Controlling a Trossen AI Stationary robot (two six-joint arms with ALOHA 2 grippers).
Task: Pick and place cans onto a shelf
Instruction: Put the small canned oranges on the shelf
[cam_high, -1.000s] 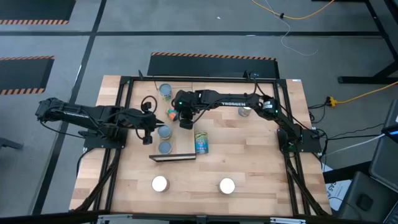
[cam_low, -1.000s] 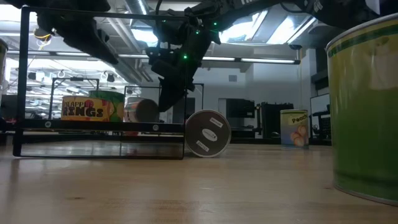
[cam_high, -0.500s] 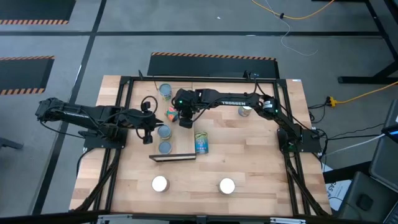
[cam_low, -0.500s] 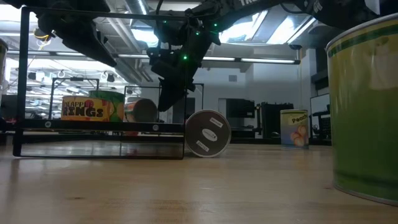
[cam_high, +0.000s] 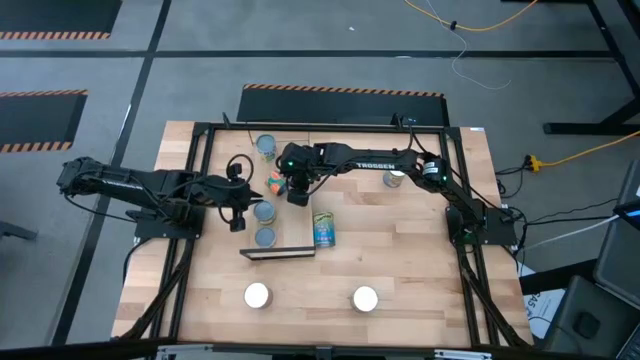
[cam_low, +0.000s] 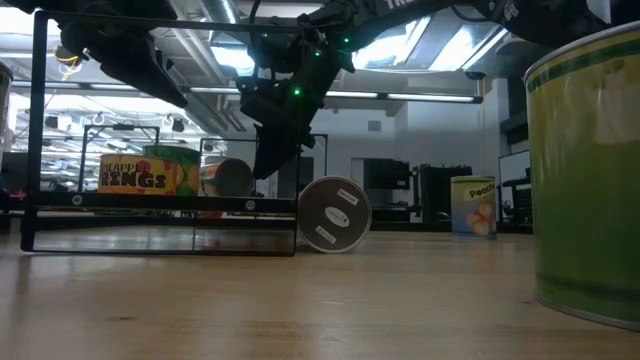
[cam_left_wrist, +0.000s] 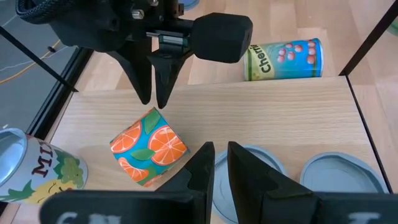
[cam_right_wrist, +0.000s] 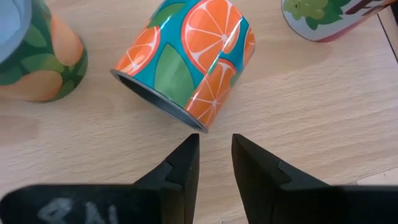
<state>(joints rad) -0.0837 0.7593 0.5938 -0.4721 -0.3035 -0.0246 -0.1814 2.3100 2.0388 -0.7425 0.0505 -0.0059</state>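
Right pincer (cam_right_wrist: 214, 158) of mine hangs just above the tipped-over orange-print can (cam_right_wrist: 186, 59) on the shelf (cam_left_wrist: 298, 106), fingers a narrow gap apart, gripping nothing. Left pincer (cam_left_wrist: 221, 163) waits just across that can, fingers nearly together and empty, beside two upright grey-topped cans (cam_high: 263, 212); the cherry can (cam_high: 324, 230) lies on the table (cam_high: 400, 260).

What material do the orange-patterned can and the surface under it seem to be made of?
The orange-patterned can looks like metal under a glossy printed label: it shows bright highlights and a thin dark rim. The surface under it looks like light wood with a matte finish, with visible grain lines.
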